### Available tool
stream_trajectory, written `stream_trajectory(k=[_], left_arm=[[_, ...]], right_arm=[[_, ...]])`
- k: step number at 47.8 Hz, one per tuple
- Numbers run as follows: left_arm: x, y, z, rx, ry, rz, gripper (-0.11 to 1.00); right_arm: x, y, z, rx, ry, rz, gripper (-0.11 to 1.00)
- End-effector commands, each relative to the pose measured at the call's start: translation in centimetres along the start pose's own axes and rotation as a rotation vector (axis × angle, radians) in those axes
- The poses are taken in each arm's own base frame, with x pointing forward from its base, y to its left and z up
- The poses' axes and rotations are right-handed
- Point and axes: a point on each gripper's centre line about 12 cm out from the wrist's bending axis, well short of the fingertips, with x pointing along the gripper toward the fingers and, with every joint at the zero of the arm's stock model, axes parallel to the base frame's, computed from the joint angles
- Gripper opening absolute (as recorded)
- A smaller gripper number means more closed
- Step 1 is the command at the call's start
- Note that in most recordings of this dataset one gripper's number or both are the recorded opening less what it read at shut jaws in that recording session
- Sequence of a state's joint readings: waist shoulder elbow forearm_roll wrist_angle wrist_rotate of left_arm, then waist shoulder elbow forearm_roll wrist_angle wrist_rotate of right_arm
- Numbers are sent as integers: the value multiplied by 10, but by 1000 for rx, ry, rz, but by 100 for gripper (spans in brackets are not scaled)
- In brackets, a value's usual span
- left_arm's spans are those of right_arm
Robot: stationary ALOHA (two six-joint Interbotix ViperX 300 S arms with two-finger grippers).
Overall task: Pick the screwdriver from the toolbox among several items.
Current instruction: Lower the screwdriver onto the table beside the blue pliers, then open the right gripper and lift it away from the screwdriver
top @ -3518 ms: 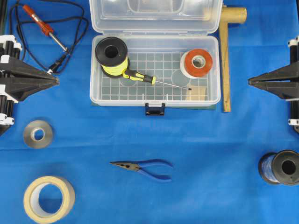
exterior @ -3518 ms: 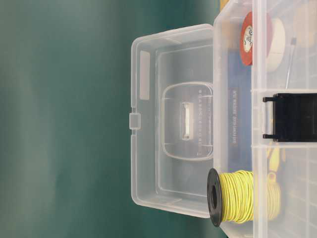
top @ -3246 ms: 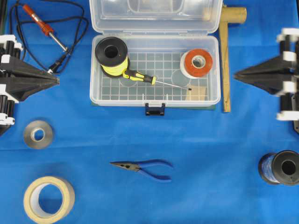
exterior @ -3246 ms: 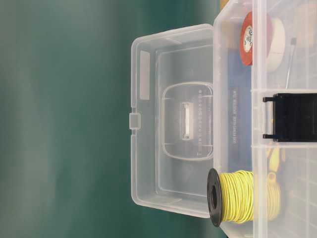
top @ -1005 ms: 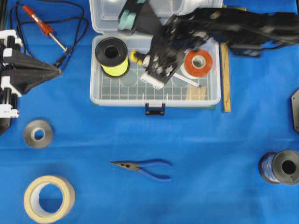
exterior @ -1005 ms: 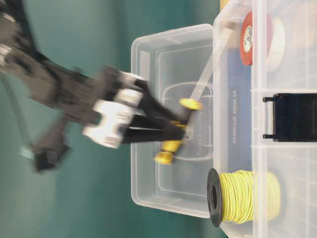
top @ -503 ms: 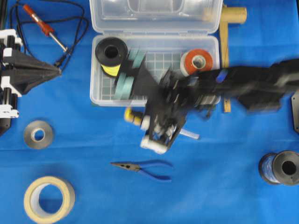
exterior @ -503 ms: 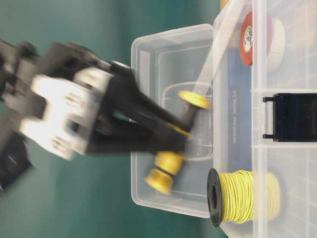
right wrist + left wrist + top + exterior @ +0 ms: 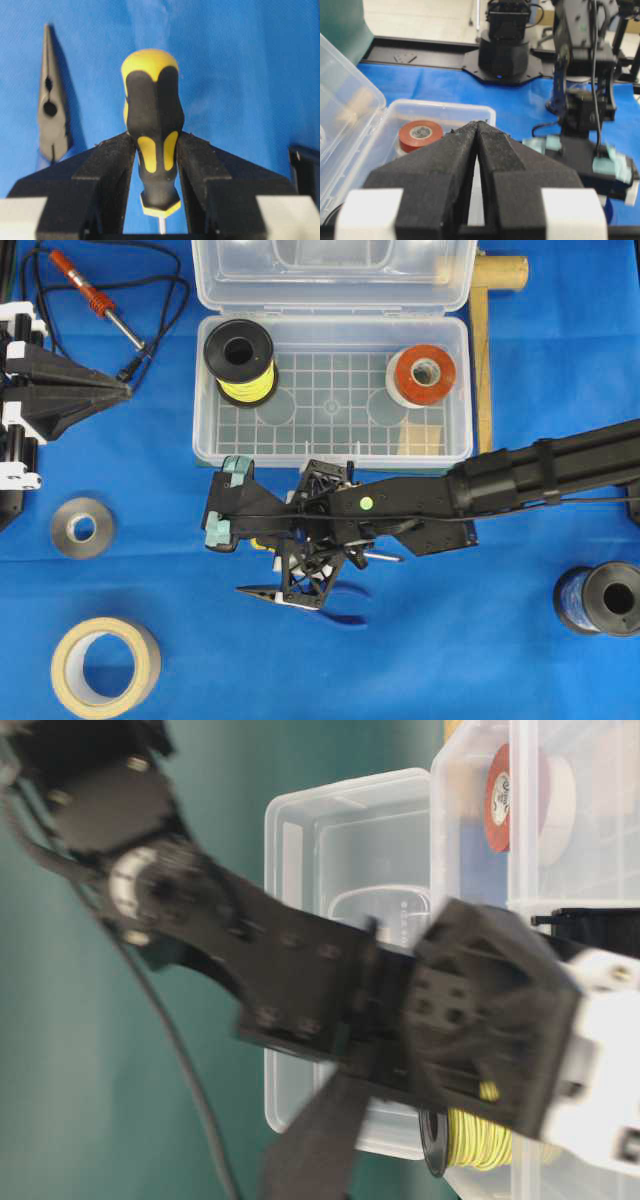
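The screwdriver [image 9: 152, 125], with its yellow-and-black handle, sits between the jaws of my right gripper [image 9: 155, 142], handle end pointing away and thin shaft towards the camera. In the overhead view my right gripper [image 9: 283, 546] reaches across to the blue cloth just in front of the clear toolbox [image 9: 330, 455]. Only the silver shaft of the screwdriver [image 9: 385, 557] shows clearly there. The yellow wire spool [image 9: 238, 362], orange-red tape [image 9: 423, 375] and wooden block [image 9: 422, 440] lie in the toolbox. My left gripper [image 9: 125, 392] is shut and empty at the left edge.
Blue-handled pliers [image 9: 51, 120] lie right beside the right gripper, partly under it in the overhead view [image 9: 345, 618]. A soldering iron [image 9: 85, 285] and cord lie at the back left. A grey roll [image 9: 82, 528], masking tape [image 9: 105, 668], a dark spool [image 9: 600, 598] and a wooden T-piece [image 9: 483, 360] surround the toolbox.
My right arm came in, shut on the screwdriver in the toolbox, lifted it out and carried it forward to the cloth in front of the box. The left gripper stayed put.
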State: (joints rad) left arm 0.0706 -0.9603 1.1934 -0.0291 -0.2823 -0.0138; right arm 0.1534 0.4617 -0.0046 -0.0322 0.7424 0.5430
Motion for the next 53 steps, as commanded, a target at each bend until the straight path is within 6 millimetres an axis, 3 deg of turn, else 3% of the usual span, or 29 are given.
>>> stream_trajectory(k=[1,7,18,21,25,29,35,41,47,53], left_arm=[[2,1,3,0,-9,6,0],[2,1,4,0,-13,6,0],[1,3,3,1,-10,14,0],[1,3,5,1,-16,14,0],[1,3,5,1,-16,14,0],[1,3,5,1,-14,14,0],[1,3,4,-1,-11,14,0],[1,3,3,-1,-8,14,0],[0,3,4,-1,-11,14,0],[0,3,3,-1,-11,14,0]], right_arm=[[-6,11,8,-13,-45,32,28],[7,12,4,-6,-32,37,28],[7,11,4,-4,-27,36,28],[3,10,3,-7,-20,28,35],[-16,10,7,-24,-31,18,61],[-43,9,11,-36,-62,14,79],[-101,9,13,-57,-149,37,73],[-149,2,3,-87,-225,46,72],[-186,-18,-19,-117,-294,23,72],[-207,-43,-52,-146,-378,28,72]])
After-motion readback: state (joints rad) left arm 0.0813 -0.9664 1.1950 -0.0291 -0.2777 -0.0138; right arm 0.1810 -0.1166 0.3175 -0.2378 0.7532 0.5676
